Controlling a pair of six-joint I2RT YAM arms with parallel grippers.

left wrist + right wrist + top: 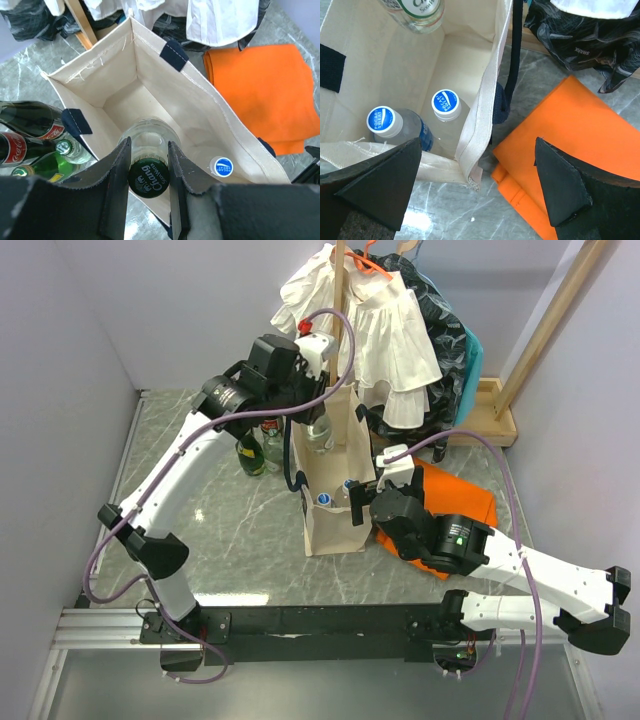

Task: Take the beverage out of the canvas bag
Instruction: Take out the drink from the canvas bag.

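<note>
Left jaws pinch the clear glass bottle [149,150] in the boxy canvas bag [200,105]; right jaws gape.

Pale lilac walls [60,340] enclose a grey marbled tabletop [230,530]; beyond the left gripper [149,152], seemingly a wooden clothes rack [339,270].

The left arm [190,465] and right arm [545,580] share white link shells with bulky black joint housings. A mauve cable [88,580] loops loosely along each. A small green light [458,532] glows on one right-arm joint. Both bases sit on a black rail [320,623]. The left gripper [148,150] and right gripper [479,150] have flat, matte-black, rough-edged fingers.
</note>
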